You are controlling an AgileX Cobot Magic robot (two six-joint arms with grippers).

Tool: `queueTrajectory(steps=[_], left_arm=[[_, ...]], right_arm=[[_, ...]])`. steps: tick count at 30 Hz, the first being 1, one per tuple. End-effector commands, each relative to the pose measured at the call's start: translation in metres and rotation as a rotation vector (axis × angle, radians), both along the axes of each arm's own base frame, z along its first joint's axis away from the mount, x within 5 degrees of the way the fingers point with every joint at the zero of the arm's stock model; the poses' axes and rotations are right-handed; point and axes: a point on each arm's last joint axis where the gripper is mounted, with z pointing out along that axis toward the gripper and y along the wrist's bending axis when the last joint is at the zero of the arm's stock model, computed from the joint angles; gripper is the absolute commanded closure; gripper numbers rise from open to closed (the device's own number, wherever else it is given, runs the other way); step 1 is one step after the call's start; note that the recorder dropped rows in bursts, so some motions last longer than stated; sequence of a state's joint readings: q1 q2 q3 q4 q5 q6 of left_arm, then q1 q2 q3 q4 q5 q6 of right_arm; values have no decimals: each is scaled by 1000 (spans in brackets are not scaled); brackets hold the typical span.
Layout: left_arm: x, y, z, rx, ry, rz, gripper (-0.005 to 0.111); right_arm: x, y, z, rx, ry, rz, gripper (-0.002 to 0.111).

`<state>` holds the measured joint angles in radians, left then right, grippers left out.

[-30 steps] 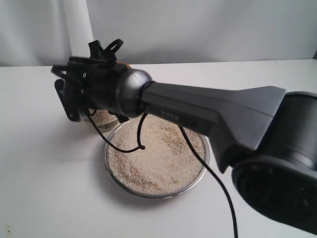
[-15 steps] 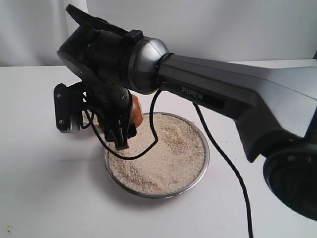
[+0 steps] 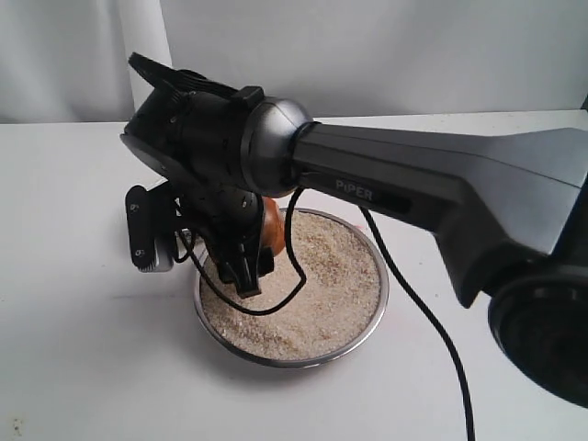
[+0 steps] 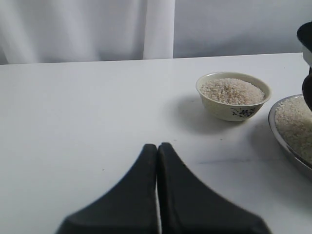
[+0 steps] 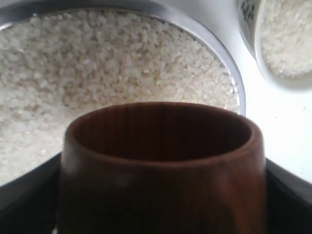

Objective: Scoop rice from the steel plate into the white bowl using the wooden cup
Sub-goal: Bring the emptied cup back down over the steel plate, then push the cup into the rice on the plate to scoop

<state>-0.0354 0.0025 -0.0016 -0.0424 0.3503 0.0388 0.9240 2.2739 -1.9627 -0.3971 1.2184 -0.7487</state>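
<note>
Currently we are logging the right gripper (image 3: 246, 278) hanging over the steel plate's (image 3: 303, 362) 10 o'clock sector, jaws spread wide and clamping the wooden cup (image 3: 272, 230) by its sides. The cup is sitting tilted between the fingers, its dark mouth turned away from the rice (image 3: 326, 294). The rice is filling the plate nearly to the rim and lying just below the fingertips; we are unable to tell whether they are touching the grains. The white bowl (image 4: 233, 111), heaped with rice, is standing just beside the plate's rim, apart from it; in the exterior view the wrist (image 3: 220, 147) is hiding it. A black cable (image 3: 276, 308) is looping over the rice near the plate's centre. Open white table (image 3: 92, 367) is running from 3 through 9 o'clock around the plate. The left gripper (image 4: 157, 161) is hovering well apart from the bowl, fingers pressed together, gripping nothing.
</note>
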Motion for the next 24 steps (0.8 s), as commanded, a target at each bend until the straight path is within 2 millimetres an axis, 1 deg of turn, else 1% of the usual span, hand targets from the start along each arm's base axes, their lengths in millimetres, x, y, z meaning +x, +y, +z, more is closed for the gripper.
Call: queueTrajectory(steps=[1, 6, 10, 13, 17, 19, 24], left_arm=[[0, 0, 0, -2, -4, -5, 107], [0, 0, 0, -3, -4, -5, 107], [0, 0, 0, -3, -4, -5, 107], [0, 0, 0, -3, -4, -5, 107], [0, 0, 0, -1, -4, -5, 107], [0, 0, 0, -1, -4, -5, 107], [0, 0, 0, -1, -4, -5, 107]], right_arm=[[0, -4, 7, 17, -5, -30, 108], [-4, -1, 4, 56, 53, -42, 108], [-5, 0, 1, 61, 67, -45, 108], [-4, 1, -8, 44, 79, -46, 108], [0, 1, -30, -17, 74, -42, 108], [2, 1, -37, -44, 64, -37, 108], [7, -1, -43, -86, 20, -42, 108]])
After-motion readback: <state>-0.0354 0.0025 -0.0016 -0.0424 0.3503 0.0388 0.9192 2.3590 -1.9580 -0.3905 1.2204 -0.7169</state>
